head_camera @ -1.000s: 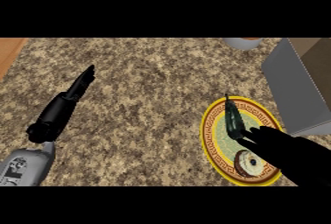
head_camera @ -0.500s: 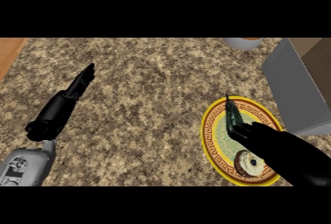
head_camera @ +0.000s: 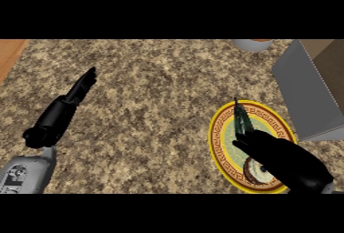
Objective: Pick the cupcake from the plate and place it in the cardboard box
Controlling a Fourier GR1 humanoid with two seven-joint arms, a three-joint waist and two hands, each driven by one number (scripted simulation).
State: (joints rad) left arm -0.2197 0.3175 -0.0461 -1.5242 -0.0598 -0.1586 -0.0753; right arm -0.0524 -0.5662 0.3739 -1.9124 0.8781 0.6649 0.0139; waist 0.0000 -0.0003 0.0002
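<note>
Cupcake (head_camera: 256, 172) on plate (head_camera: 222, 136), granite counter (head_camera: 154, 104)

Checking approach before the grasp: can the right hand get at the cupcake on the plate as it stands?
Probably yes. The right hand is over the yellow-rimmed plate, fingers straight, and the cupcake lies partly under its palm. Nothing else on the plate blocks it. The left hand rests open far to the left.

Place: a kitchen.
Counter (head_camera: 161, 91): speckled brown-and-tan stone top filling most of the view.
Wood (head_camera: 10, 54): an orange-brown strip at 10 o'clock, beside the stone.
Plate (head_camera: 225, 136): yellow-rimmed, patterned, lying on the stone at 4 o'clock.
Vessel (head_camera: 252, 44): a grey round base at 1 o'clock, cut off by the view's edge.
</note>
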